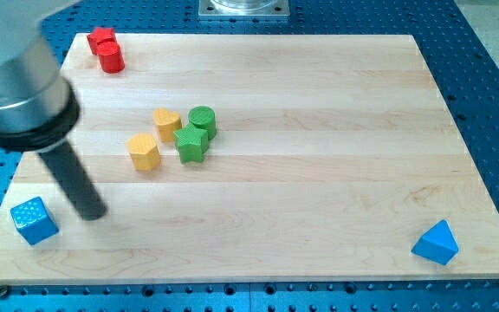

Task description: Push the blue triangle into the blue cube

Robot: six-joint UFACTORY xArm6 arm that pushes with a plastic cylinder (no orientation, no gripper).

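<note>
Tip (93, 213): a bare rod end with no jaws to open or close; it is set on the board just right of the blue cube, touching no block.
Blue cube (34, 219): placed at the board's bottom-left corner.
Blue triangle (436, 242): found at the bottom-right corner, well apart from the cube.
Board (319, 173): no containers are seen.
Cluster: a yellow block (144, 152), a yellow heart-like block (167, 123), a green cylinder (202, 120) and a green star-like block (191, 143) are grouped left of centre.
Red block (106, 49): seen at the top-left corner.
</note>
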